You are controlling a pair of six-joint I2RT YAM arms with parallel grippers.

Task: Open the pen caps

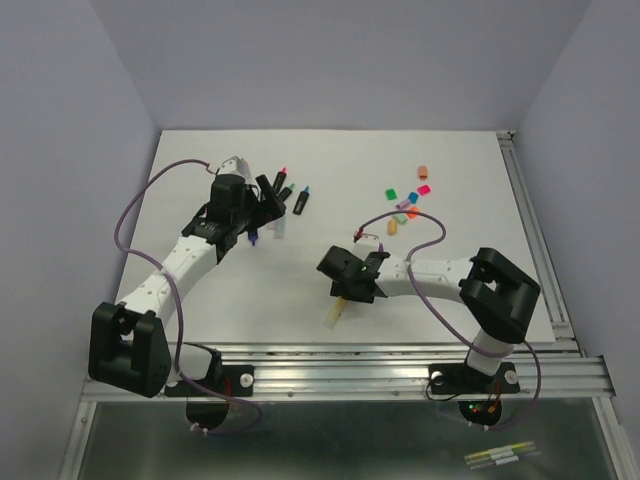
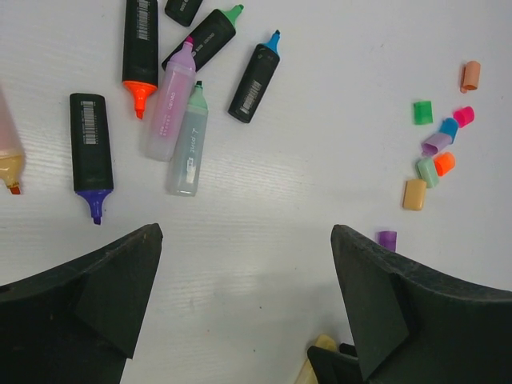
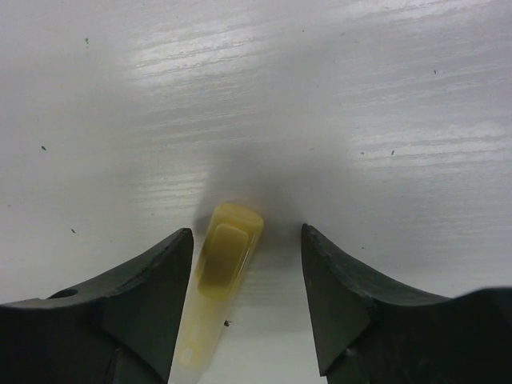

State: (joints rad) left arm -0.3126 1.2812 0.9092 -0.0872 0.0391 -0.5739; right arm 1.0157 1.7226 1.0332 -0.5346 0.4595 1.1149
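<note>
Several uncapped pens (image 2: 190,136), black and pastel, lie in a loose group with bare tips; they also show in the top view (image 1: 285,205). Loose pen caps (image 2: 436,144) lie scattered to the right, also seen from above (image 1: 405,200). My left gripper (image 2: 246,236) is open and empty over bare table; in the top view it (image 1: 262,205) hovers beside the pens. My right gripper (image 3: 246,232) is open, its jaws on either side of a pastel yellow pen (image 3: 228,248) that lies on the table with its cap on, close to the left finger. From above, this pen (image 1: 333,312) sticks out below the right gripper (image 1: 345,285).
The white table (image 1: 450,140) has a metal rail (image 1: 535,230) along its right edge and another along the front. A purple cap (image 2: 387,238) lies apart from the other caps. The yellow pen's end (image 2: 316,360) shows at the bottom of the left wrist view.
</note>
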